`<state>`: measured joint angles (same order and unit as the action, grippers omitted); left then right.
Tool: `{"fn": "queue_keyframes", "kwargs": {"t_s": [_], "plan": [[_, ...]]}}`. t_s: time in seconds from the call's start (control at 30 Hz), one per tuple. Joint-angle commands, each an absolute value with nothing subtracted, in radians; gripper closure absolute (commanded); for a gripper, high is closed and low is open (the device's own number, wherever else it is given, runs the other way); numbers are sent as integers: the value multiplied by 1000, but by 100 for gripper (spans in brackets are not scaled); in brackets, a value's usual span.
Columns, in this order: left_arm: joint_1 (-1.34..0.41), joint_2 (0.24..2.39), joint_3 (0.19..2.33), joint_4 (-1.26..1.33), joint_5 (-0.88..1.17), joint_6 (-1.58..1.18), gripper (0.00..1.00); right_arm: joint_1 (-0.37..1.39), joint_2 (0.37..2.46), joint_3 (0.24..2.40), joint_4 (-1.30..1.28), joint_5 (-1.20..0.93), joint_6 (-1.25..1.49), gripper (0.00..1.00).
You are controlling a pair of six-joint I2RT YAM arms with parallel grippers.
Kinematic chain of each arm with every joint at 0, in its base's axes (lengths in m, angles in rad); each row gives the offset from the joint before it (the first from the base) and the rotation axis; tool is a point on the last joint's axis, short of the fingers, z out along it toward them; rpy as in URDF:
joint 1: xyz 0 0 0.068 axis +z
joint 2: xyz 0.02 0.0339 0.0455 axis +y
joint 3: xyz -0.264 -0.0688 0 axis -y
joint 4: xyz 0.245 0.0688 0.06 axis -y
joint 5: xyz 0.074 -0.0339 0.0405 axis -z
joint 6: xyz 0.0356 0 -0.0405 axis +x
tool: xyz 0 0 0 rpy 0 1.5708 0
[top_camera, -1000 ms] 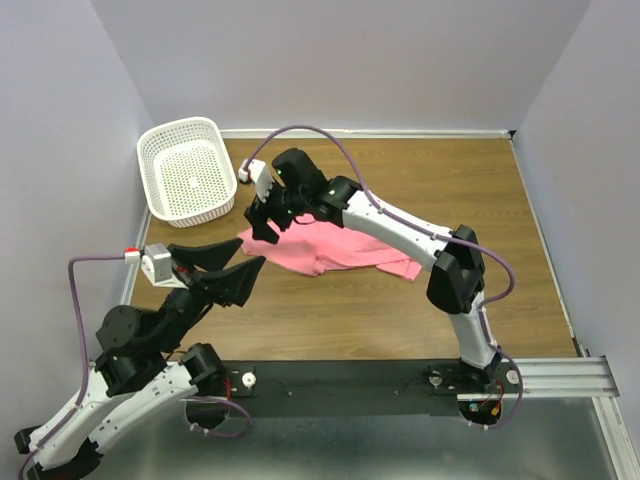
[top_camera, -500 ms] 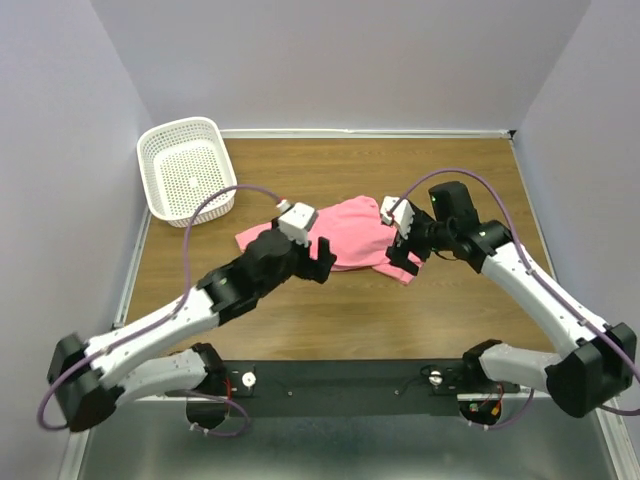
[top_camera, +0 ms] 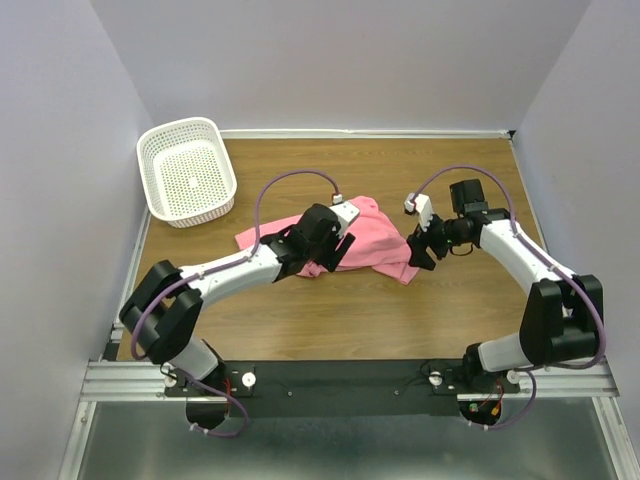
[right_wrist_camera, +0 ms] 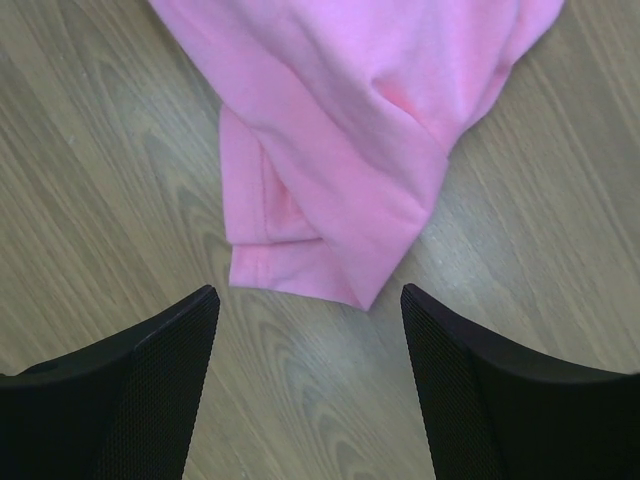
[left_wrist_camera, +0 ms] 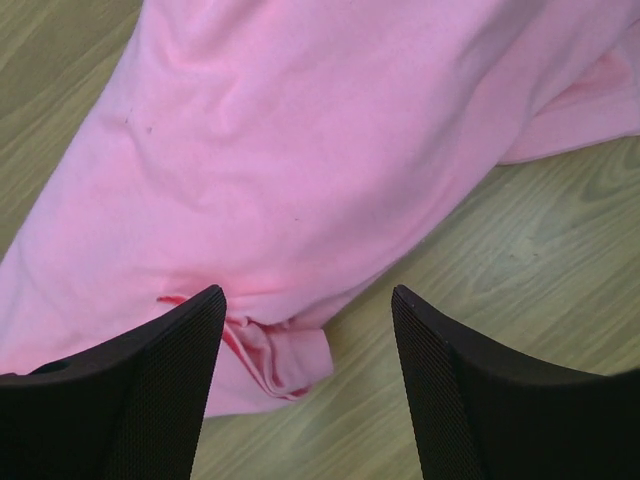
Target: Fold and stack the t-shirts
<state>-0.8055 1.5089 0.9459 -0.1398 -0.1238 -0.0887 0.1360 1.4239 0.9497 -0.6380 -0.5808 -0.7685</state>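
Black-fingered left gripper (left_wrist_camera: 305,300) and right gripper (right_wrist_camera: 310,300) hang spread and empty over the near edges of the shirt (top_camera: 372,238), which lies crumpled on the table (top_camera: 300,315). We judge that pinching its doubled hem could lift several layers and bunch the fold. Farthest, the basket (top_camera: 187,172) stands well apart.

A brown wood-grain table (top_camera: 330,320) is filling the middle of the top view. A plain pale lavender back wall (top_camera: 340,60) is rising across the top of the frame, and matching side walls are closing in at the left edge (top_camera: 50,200) and the right edge (top_camera: 600,150). A thin white strip (top_camera: 400,132) is running along the table's far edge. Along the bottom, a silver slotted rail (top_camera: 565,372) is lying across the near edge, with a dull grey metal surface (top_camera: 350,450) showing below it. Soft, even light is falling over everything, leaving only faint shadows
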Motion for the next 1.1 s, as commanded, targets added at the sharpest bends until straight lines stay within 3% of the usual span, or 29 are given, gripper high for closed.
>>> {"fn": "queue_keyframes", "kwargs": {"t_s": [0.0, 0.1, 0.2, 0.57, 0.67, 0.77, 0.8, 1.07], "plan": [[-808, 1561, 1015, -219, -149, 64, 27, 121, 1454, 965, -641, -657, -788, 20], [-811, 1614, 1029, -268, -149, 109, 31, 110, 1474, 968, -638, -660, -790, 20], [-816, 1672, 1055, -330, -147, 146, 42, 89, 1497, 982, -638, -669, -781, 20], [-847, 1750, 1071, -353, -285, 186, 44, 58, 1509, 976, -638, -692, -782, 20], [-847, 1773, 1100, -351, -314, 187, 56, 60, 1512, 974, -638, -692, -782, 21], [-847, 1776, 1117, -348, -325, 184, 83, 58, 1513, 970, -638, -693, -782, 21], [-847, 1773, 1118, -341, -333, 184, 100, 58, 1513, 968, -638, -690, -785, 21], [-848, 1623, 1069, -287, -275, 186, 100, 57, 1549, 980, -549, -551, -658, 23]]}}
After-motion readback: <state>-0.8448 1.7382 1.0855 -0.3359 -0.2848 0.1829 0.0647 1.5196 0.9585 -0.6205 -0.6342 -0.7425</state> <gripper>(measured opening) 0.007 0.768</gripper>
